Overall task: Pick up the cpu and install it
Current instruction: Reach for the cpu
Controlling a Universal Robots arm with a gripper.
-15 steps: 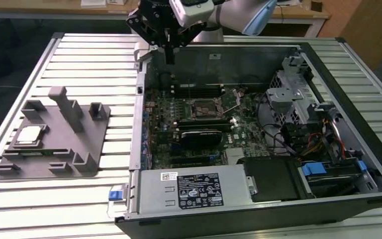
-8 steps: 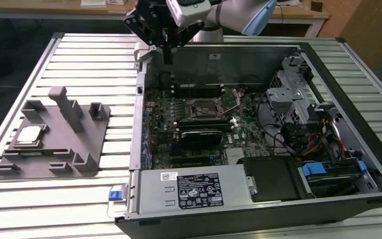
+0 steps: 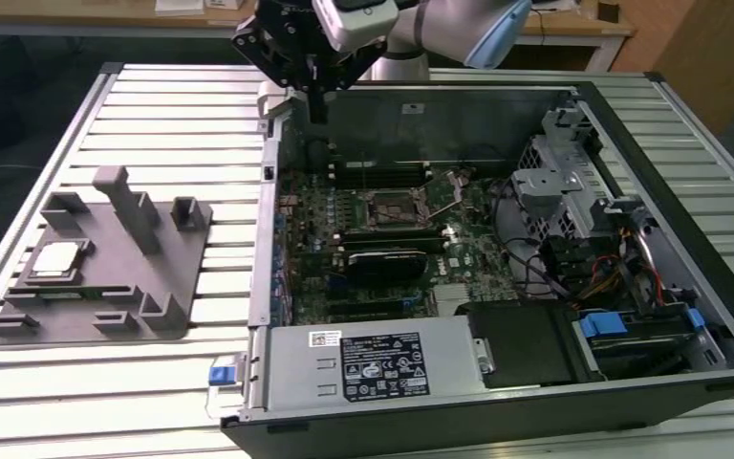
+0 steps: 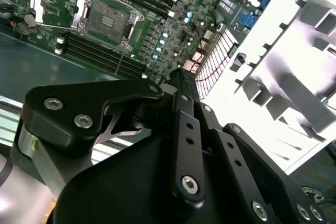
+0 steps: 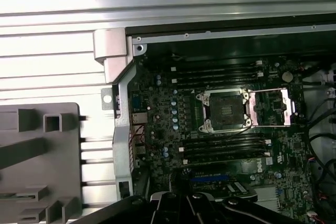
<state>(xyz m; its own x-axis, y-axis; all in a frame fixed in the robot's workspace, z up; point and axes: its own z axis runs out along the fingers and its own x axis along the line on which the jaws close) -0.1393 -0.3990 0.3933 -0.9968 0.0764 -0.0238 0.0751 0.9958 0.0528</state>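
1. The claw (image 3: 318, 115) hangs pinched narrow, holding nothing, just above the edge of the open case (image 3: 469, 115).
2. The cpu (image 3: 58, 260) lies well away from the claw, toward the exterior view's left, flat on the grey tray (image 3: 169, 273) on the counter (image 3: 112, 382).
3. Below the claw, inside the case, the socket (image 5: 226, 111) (image 4: 107, 19) shows in both wrist views, lid swung open.

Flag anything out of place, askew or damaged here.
Nothing stands out. The cpu lies flat in its grey tray. The motherboard socket stands open and empty, its cover swung aside. The hand hangs over the computer case, holding nothing.
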